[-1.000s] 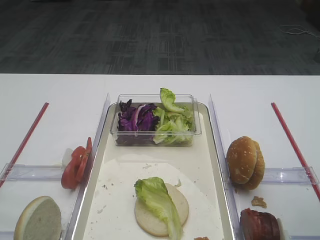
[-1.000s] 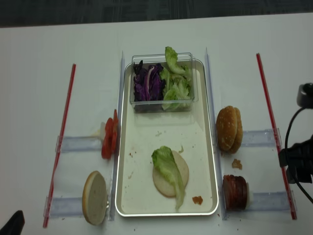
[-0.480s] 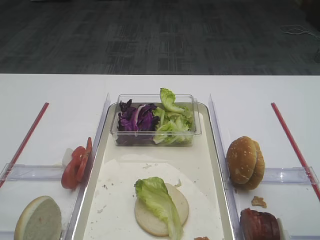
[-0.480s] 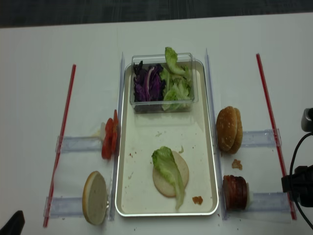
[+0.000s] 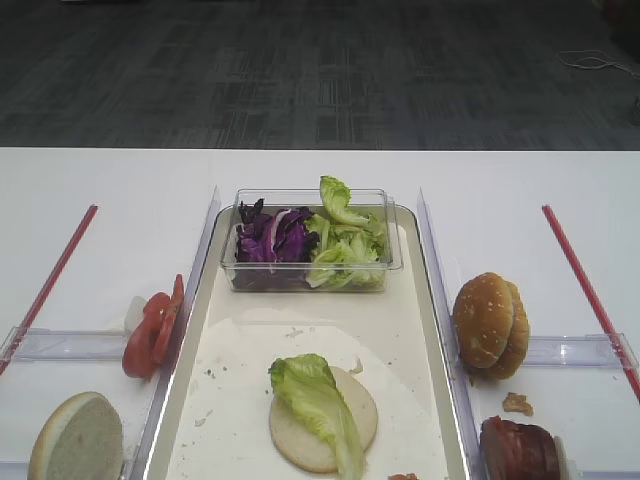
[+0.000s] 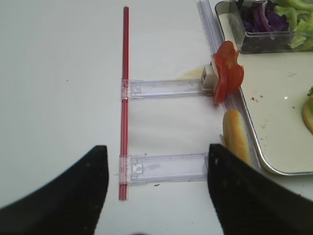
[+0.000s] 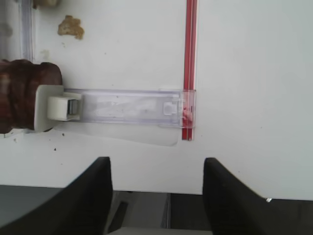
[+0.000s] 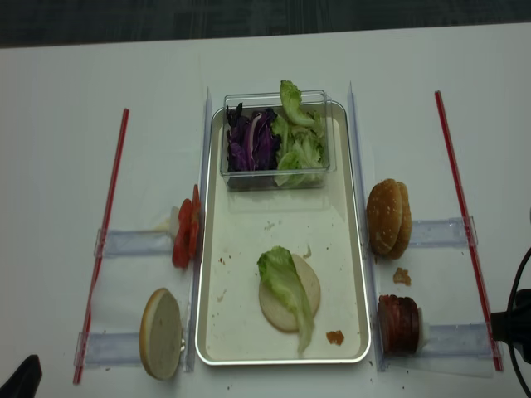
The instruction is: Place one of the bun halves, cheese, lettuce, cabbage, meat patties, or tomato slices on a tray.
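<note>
On the tray a pale bun half already lies cut face up toward the near edge of the counter, with a lettuce leaf draped across it, so the stack looks begun and little more. I judge most of the work is left: the tomato slices stand upright just beside the tray's left rim, another cut bun half leans near the counter's near-left corner, the seeded bun halves sit just off the tray's right rim, and the meat patties stand on edge near the near-right corner. The cabbage is in the clear tub at the tray's far end, beside more green leaves. My right fingers are spread wide and hold nothing; they hang at the near edge of the counter, with the patties off to their left and a little ahead, well clear of contact. My left fingers are likewise spread and empty, with the leaning bun half just ahead to the right and the tomato beyond it.
</note>
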Tool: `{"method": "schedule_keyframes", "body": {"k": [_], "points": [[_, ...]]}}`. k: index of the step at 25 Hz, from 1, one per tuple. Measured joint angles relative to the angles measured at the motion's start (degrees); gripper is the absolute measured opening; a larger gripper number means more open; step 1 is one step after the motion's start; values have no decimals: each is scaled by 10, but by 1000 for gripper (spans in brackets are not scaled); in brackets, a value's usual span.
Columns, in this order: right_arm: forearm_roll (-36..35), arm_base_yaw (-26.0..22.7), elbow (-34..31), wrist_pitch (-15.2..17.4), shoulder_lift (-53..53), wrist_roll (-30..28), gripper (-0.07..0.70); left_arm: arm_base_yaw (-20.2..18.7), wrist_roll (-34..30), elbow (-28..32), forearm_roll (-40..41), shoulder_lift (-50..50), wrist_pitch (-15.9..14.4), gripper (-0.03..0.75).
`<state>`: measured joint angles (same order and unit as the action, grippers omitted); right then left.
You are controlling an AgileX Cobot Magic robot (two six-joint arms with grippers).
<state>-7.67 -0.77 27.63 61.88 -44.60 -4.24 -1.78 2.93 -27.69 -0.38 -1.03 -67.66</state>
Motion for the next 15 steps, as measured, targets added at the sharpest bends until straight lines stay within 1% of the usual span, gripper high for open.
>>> {"method": "schedule_keyframes", "body": {"k": [8,15], "points": [[2,0,-1,10,85,-1,433,0,0,0,0,0,0,421],[5,0,-8,20,120,-1,433,0,0,0,0,0,0,421]]}}
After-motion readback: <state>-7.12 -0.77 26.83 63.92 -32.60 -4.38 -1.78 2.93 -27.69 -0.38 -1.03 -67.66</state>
